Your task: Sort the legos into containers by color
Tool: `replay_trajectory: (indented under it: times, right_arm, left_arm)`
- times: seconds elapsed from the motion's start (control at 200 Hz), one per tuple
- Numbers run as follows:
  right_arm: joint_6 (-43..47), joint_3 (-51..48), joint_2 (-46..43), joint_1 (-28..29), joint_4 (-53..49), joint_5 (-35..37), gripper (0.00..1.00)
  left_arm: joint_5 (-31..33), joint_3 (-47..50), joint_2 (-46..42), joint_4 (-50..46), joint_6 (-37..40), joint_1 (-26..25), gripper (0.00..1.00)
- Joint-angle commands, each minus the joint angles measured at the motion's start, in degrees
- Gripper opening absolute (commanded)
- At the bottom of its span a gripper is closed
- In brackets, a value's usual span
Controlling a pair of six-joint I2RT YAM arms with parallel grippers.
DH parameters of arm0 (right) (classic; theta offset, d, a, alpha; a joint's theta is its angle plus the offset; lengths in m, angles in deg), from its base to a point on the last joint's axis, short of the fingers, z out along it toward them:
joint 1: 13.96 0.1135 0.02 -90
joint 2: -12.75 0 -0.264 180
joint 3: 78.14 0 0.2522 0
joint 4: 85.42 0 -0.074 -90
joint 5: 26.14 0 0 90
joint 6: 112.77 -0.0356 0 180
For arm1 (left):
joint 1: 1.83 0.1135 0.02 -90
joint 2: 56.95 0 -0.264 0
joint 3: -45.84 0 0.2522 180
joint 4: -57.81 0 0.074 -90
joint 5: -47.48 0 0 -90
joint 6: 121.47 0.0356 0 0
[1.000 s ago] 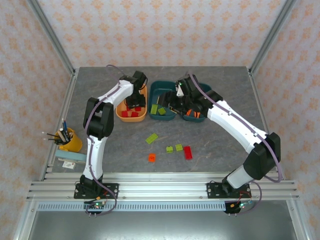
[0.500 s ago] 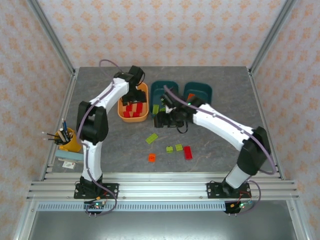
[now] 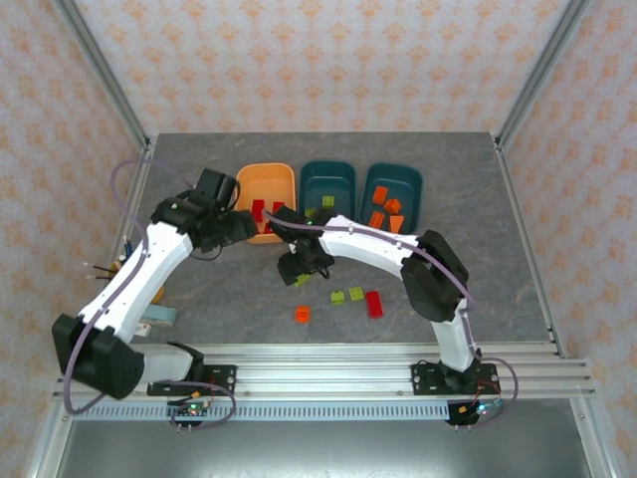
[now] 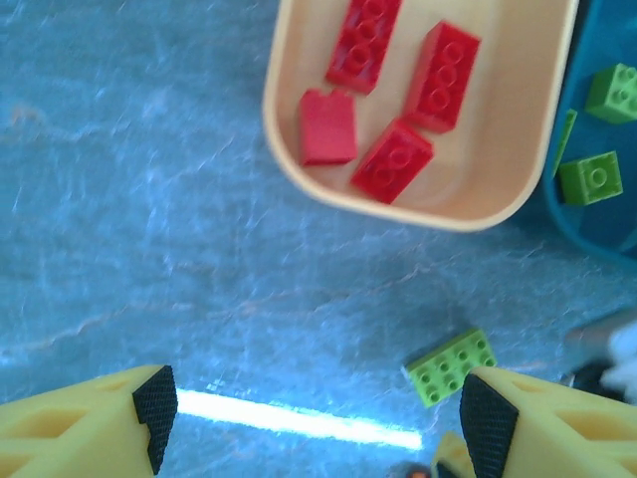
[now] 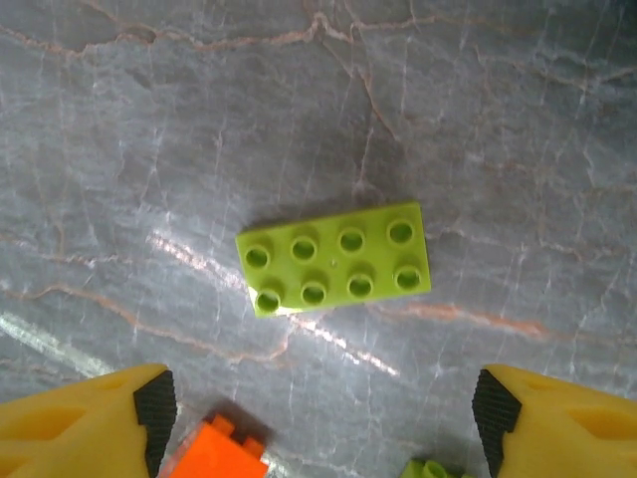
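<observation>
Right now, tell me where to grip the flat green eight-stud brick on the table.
Probably the green brick by its two short ends, straight down from above: it lies flat, studs up, and the open right gripper has its fingers flanking those ends.

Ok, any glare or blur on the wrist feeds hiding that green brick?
Right wrist: green brick sharp, thin glare streak grazing its lower-left corner. Left wrist: blue cast, bright glare band on the table low in frame, brick crisp.

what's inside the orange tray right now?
Four red bricks lie in the orange tray, toward its near end; far end bare. From above, the left arm hides its near corner.
</observation>
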Motion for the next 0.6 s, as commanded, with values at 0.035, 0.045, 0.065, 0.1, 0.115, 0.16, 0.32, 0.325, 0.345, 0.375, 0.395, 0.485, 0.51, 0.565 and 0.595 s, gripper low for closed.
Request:
replay_trajectory:
  times: [0.035, 0.045, 0.065, 0.1, 0.115, 0.16, 0.32, 0.325, 0.345, 0.375, 0.395, 0.485, 0.51, 0.565, 0.595]
  right_arm:
    - [-6.74, 5.02, 2.54, -0.39, -4.71, 2.88, 0.69]
    - [-7.85, 5.16, 2.68, -0.41, -4.78, 2.72, 0.68]
    - [-10.10, 5.37, 2.83, -0.52, -4.87, 2.36, 0.66]
    - [-14.30, 5.85, 3.24, -0.71, -5.47, 2.35, 0.64]
    - [-16.13, 6.11, 3.48, -0.71, -5.81, 2.59, 0.63]
    - [-21.17, 7.01, 3.97, -0.88, -7.06, 2.65, 0.62]
    - [-34.93, 8.93, 5.38, -0.95, -8.00, 0.69, 0.62]
    - [-35.29, 8.93, 5.39, -0.92, -7.98, 0.70, 0.62]
    - [-36.63, 8.81, 5.37, -0.96, -7.71, 0.74, 0.62]
    - [-38.43, 8.58, 5.52, -0.90, -7.20, 0.54, 0.62]
    - [-39.56, 8.50, 5.62, -0.91, -6.87, 0.26, 0.62]
    - [-45.80, 8.65, 6.73, -1.02, -7.26, -0.43, 0.62]
    - [-47.34, 8.65, 7.04, -0.93, -7.25, -0.96, 0.61]
    - [-50.77, 8.16, 7.41, -0.94, -6.83, -1.55, 0.61]
    - [-52.54, 7.44, 7.37, -0.89, -6.11, -1.77, 0.61]
  left_arm:
    - [3.19, 4.26, -7.60, -2.34, -4.36, 0.36, 0.78]
    - [3.22, 4.45, -8.01, -2.36, -4.54, 0.32, 0.78]
    - [3.30, 4.79, -8.68, -2.43, -4.90, 0.33, 0.78]
    - [3.40, 5.14, -9.75, -2.51, -5.55, 0.36, 0.78]
    - [3.41, 5.31, -10.02, -2.49, -5.78, 0.36, 0.78]
    - [3.48, 5.42, -10.98, -2.60, -6.36, 0.36, 0.78]
    - [3.47, 5.53, -14.51, -1.87, -6.73, 0.28, 0.78]
    - [3.39, 5.57, -14.58, -1.81, -6.65, 0.28, 0.78]
    - [3.12, 5.78, -15.21, -1.53, -6.44, 0.28, 0.78]
    - [2.60, 6.03, -16.17, -0.79, -5.99, 0.28, 0.78]
    - [2.27, 6.29, -16.83, -0.45, -5.75, 0.28, 0.78]
    - [1.73, 6.49, -19.57, -0.54, -4.78, 0.27, 0.78]
    - [1.77, 6.29, -20.14, -1.07, -4.57, 0.28, 0.78]
    - [1.91, 5.80, -21.12, -2.30, -3.97, 0.28, 0.78]
    - [1.86, 5.58, -21.52, -2.89, -3.77, 0.28, 0.78]
